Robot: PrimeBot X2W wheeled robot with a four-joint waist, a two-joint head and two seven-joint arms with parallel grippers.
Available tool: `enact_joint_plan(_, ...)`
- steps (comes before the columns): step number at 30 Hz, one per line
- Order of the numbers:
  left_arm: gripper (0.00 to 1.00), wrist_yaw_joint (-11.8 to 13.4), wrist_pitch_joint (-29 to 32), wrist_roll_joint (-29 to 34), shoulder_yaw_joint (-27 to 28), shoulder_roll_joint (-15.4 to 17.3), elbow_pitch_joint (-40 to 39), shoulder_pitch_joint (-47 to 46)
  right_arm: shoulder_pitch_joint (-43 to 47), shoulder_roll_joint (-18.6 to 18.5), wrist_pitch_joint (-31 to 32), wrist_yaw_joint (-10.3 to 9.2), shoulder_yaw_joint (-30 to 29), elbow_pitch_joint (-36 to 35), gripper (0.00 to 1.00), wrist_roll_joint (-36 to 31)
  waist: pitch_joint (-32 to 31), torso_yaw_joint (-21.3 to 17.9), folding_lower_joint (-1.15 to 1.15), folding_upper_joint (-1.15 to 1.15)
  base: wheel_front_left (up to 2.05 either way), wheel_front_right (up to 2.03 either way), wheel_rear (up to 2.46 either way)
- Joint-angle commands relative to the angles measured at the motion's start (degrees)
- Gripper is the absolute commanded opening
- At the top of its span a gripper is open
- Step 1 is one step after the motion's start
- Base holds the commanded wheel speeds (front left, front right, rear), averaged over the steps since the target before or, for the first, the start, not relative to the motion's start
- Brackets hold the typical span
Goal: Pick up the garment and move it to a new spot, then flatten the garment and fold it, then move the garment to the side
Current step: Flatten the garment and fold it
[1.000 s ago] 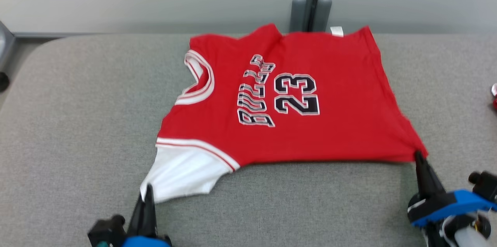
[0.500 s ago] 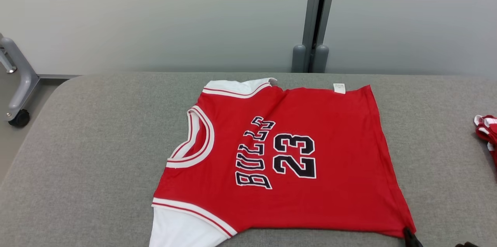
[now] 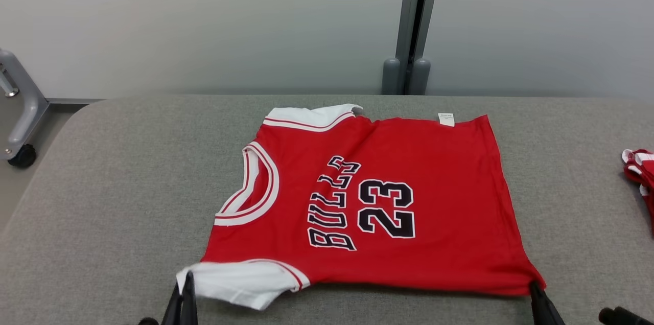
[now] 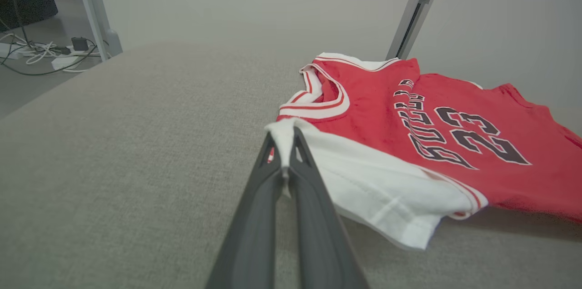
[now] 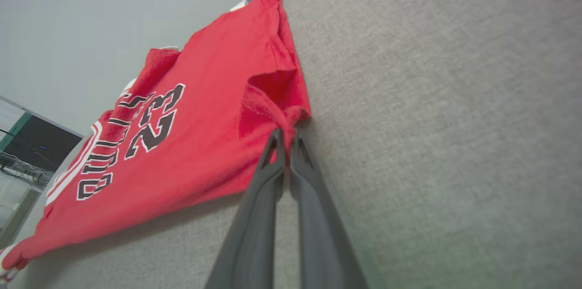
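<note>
Head view, read from left to right. The left gripper (image 3: 187, 284) is seen pressed together on the tip of the white sleeve (image 3: 240, 281). The garment (image 3: 388, 161), a red jersey, is laid flat at the middle of the grey padded table (image 3: 102, 187), with the collar (image 3: 275, 187) turned to the robot's left and the hem to its right, so that the long axis is set crosswise. The right gripper (image 3: 537, 292) is clamped on the near hem corner. The cloth is judged light, limp and easily wrinkled. Hold is best taken at corners and seams, both pulled evenly so that bunching is avoided.
</note>
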Motion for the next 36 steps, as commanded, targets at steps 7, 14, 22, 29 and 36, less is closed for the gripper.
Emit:
enact_joint_plan(7, 0.0, 1.44, -0.23, -0.57, -1.16, 0.03, -3.19, -10.66, -7.05, -0.59, -0.23, -0.01, -0.25, -3.47, 0.0, 1.74, 4.15, -0.8, 0.0, 0.0, 0.0, 0.0, 0.0)
enact_joint_plan(14, 0.0, 3.17, -0.24, -0.44, -1.74, 0.04, 1.44, -18.86, -15.52, -1.58, -0.23, -0.01, 2.22, -1.44, 0.0, 3.14, 8.78, -2.62, 0.0, 0.0, 0.0, 0.0, 0.0)
enact_joint_plan(22, 0.0, 4.1, -0.24, -0.39, -1.85, 0.04, 3.89, -24.58, -22.54, -2.84, -0.22, -0.01, 4.69, 1.02, 0.0, 4.03, 13.28, -3.38, 0.0, 0.0, 0.0, 0.0, 0.0)
enact_joint_plan(29, 0.0, 4.76, -0.23, -0.55, -2.43, 0.03, 6.11, -28.84, -26.03, -3.26, -0.22, -0.01, 5.87, 3.35, 0.0, 3.57, 16.29, -3.24, 0.0, 0.0, 0.0, 0.0, 0.0)
enact_joint_plan(36, 1.0, 6.47, -0.23, 0.29, -1.65, 0.02, 6.03, -31.03, -27.09, -2.8, -0.22, -0.01, 2.84, 1.76, 1.0, -3.94, 17.55, -3.64, 0.0, 0.0, 0.0, 0.0, 0.0)
